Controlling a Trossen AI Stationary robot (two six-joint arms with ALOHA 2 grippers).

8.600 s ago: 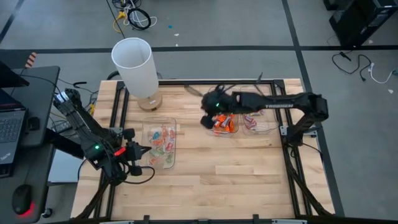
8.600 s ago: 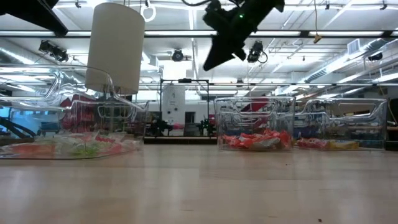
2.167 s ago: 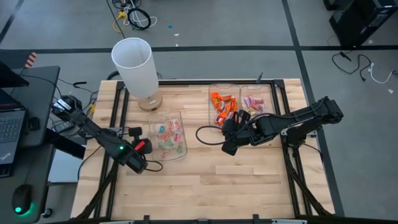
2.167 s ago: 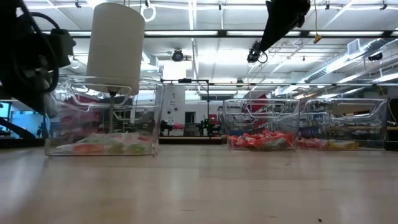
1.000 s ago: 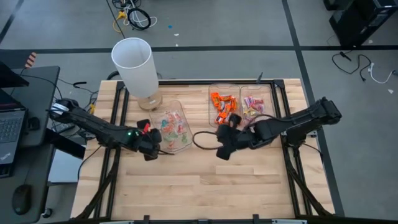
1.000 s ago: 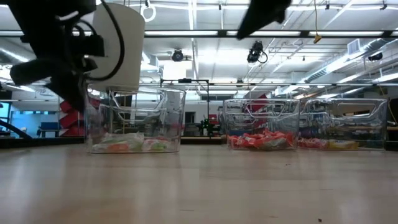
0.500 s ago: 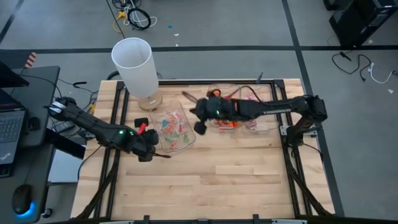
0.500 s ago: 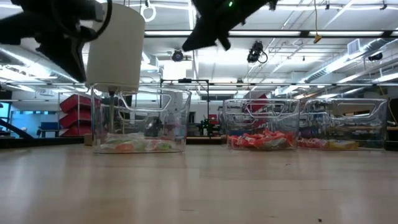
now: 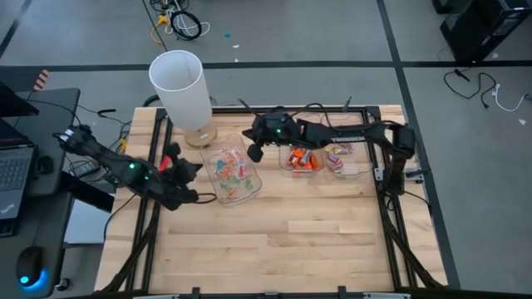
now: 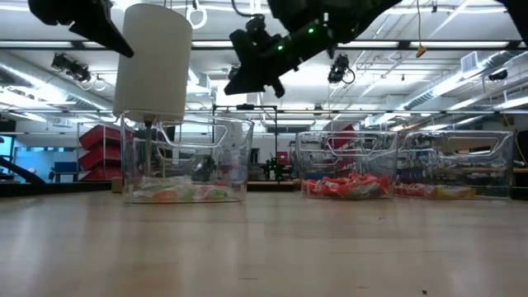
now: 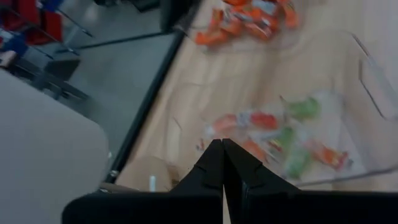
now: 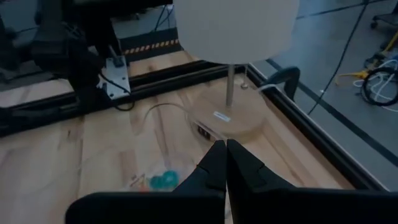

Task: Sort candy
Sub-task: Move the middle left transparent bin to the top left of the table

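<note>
No text legible — labels too blurred.

Your left hand (image 9: 193, 169) is hanging raised above the tabletop with its two fingers (image 11: 214, 163) pressed together, gripping nothing. Your right arm is stretching far across toward it, its hand (image 9: 249, 155) also raised, fingers (image 12: 219, 157) closed and empty. The two hands are sitting near each other, apart.

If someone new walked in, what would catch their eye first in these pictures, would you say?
Probably the tall white lamp at the table's far left corner. Next, three clear trays of candy on the wood, the middle one packed with orange sweets. Both dark arms reach above them, the right gripper and left gripper shut.
</note>
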